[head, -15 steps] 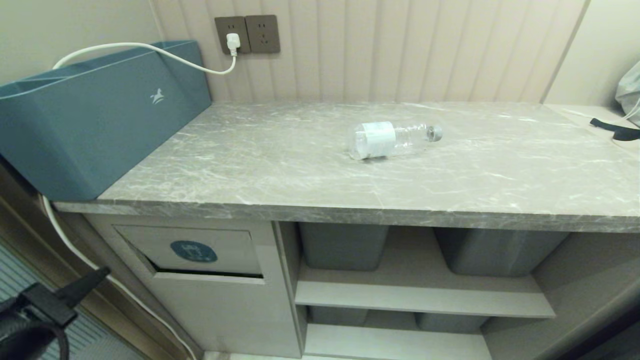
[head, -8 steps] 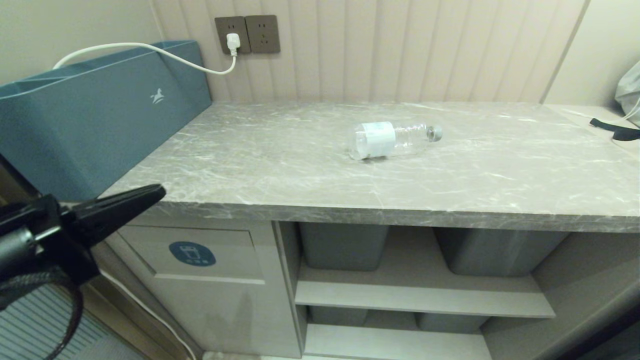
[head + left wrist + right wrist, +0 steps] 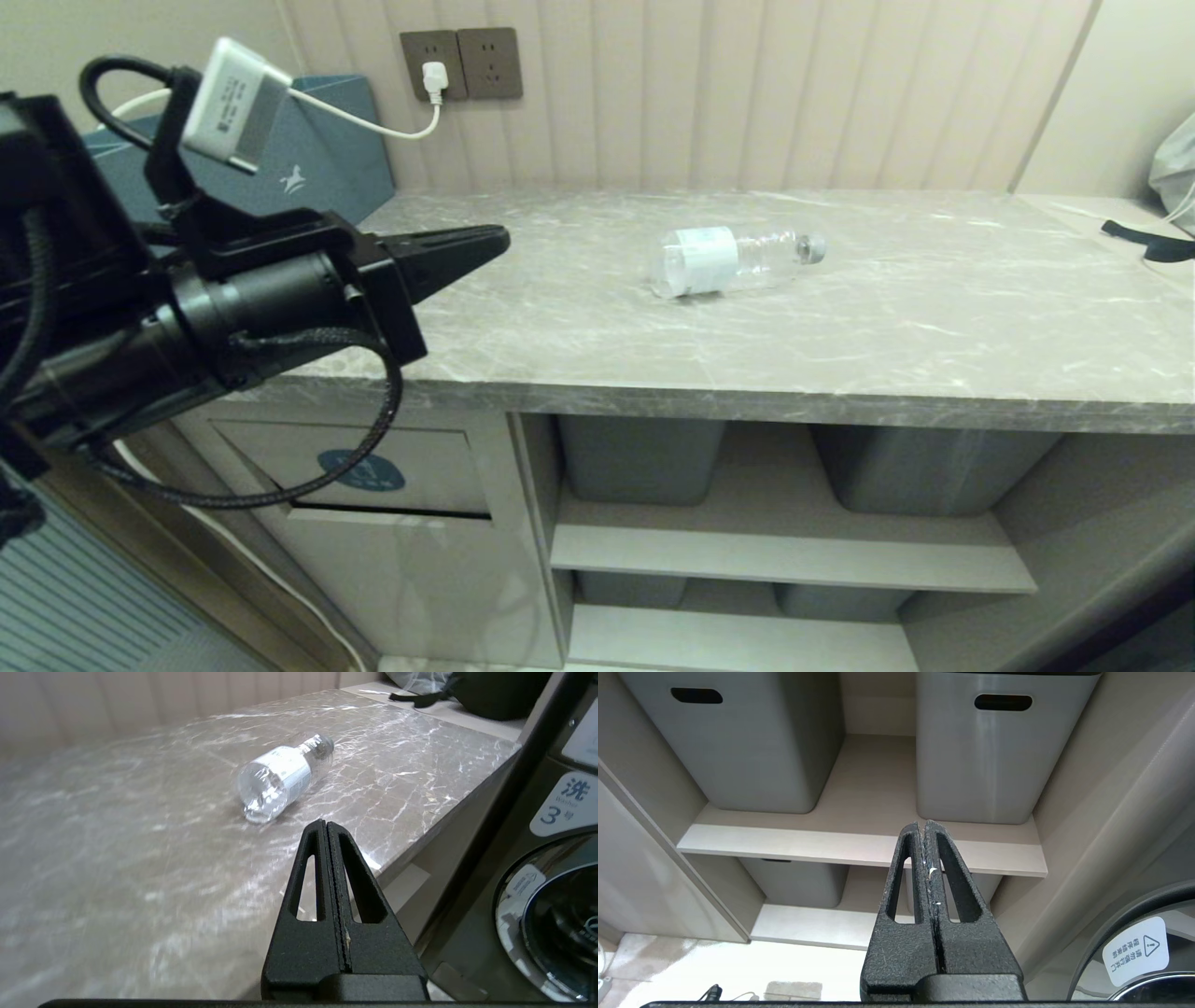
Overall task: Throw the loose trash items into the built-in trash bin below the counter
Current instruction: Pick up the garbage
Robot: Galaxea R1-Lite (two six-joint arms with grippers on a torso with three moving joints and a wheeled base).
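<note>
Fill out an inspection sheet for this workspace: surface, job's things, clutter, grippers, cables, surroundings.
Surface: grey marble counter, bare apart from what follows.
Job's things: one clear bottle with a plain white label lies on its side on the counter, grey cap pointing right in the head view. The trash bin flap with its blue sticker is tilted, a dark gap along its lower edge.
Clutter: blue-teal box at the counter's left end.
Grippers: left gripper shut and empty, over the counter left of the bottle, apart from it. Right gripper shut and empty, facing the shelves.
Cables: white cable from the wall socket.
Surroundings: grey tubs on the shelves; a washing machine nearby.
</note>
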